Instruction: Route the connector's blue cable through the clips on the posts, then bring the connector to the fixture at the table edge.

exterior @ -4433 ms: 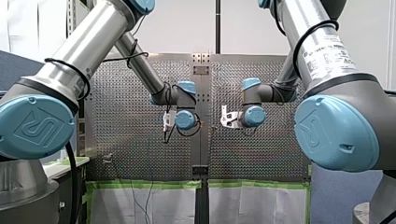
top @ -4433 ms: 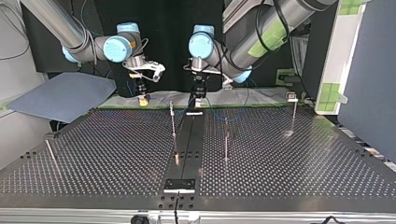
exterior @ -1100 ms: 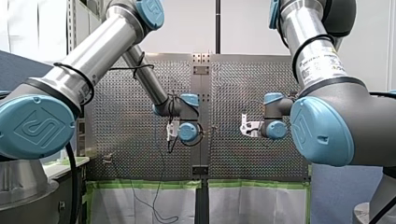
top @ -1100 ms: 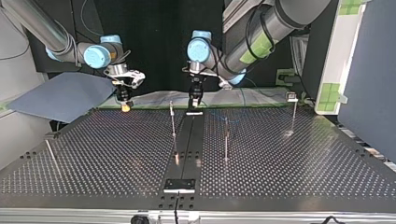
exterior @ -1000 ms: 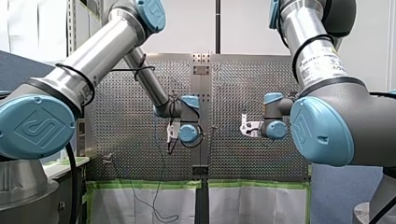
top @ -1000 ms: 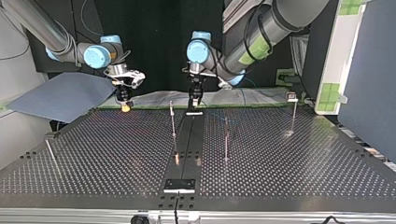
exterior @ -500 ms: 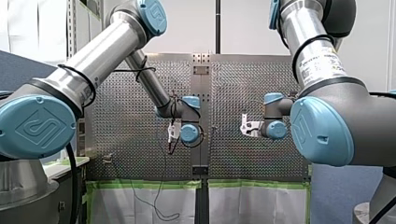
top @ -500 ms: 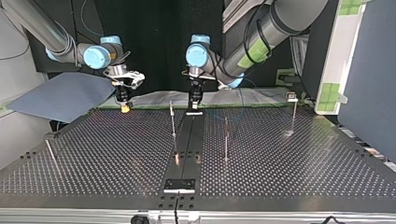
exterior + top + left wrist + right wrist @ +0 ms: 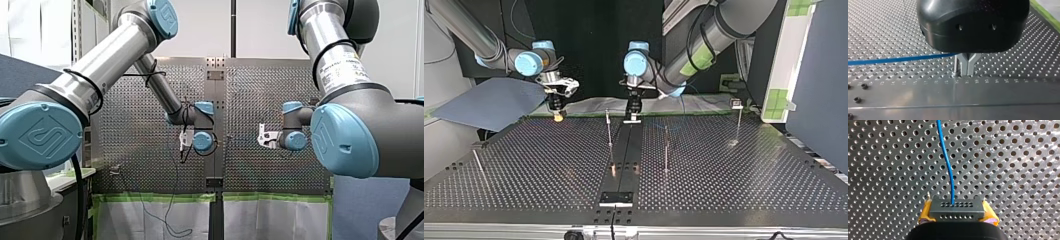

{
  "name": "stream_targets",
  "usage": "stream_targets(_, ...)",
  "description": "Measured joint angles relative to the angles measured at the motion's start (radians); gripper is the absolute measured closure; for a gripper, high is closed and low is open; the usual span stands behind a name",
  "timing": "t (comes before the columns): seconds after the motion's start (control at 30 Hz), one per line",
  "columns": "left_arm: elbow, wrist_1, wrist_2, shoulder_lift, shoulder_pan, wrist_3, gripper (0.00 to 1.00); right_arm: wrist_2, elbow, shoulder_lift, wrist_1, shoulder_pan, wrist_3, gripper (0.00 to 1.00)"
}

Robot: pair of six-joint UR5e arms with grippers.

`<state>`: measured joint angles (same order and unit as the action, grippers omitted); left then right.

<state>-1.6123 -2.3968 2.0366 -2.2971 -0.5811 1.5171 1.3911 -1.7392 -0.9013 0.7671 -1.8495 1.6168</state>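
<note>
- The right gripper [image 9: 957, 216] is clenched on the connector [image 9: 957, 209]. Its yellow pads [image 9: 926, 213] squeeze the grey block's two sides, and the cable [image 9: 948, 165] leaves the block's face and runs ahead over the table [image 9: 549, 165].
- The left gripper [image 9: 964, 67] has its metal fingers [image 9: 959, 66] pressed together, apparently pinching the cable, which disappears under the housing just there. The tips stand right at the table, beside the smooth strip [image 9: 624, 150].
- In the top view both grippers are at the table's far edge, apart from each other. No cable shows at any of the posts [image 9: 609, 131], so I judge the routing not yet begun.
- Risk: if the arms draw apart, the span between them goes taut — the wire could tear out of the connector, or the block could twist in the pads.
- Risk: a thin cable between smooth metal fingers may slip. The slack could then snag a post instead of seating in a clip [image 9: 736, 104].
- Risk: with the left tips so low, a sideways move could scrape the perforated plate — lifting first looks wise.
</note>
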Motion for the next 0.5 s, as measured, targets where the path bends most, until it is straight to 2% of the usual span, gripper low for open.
stream_targets(0.5,0.034,-0.021,-0.001,0.0,0.016,0.0,1.0,0.002,0.032,0.004,-0.015,0.009,0.004,1.0)
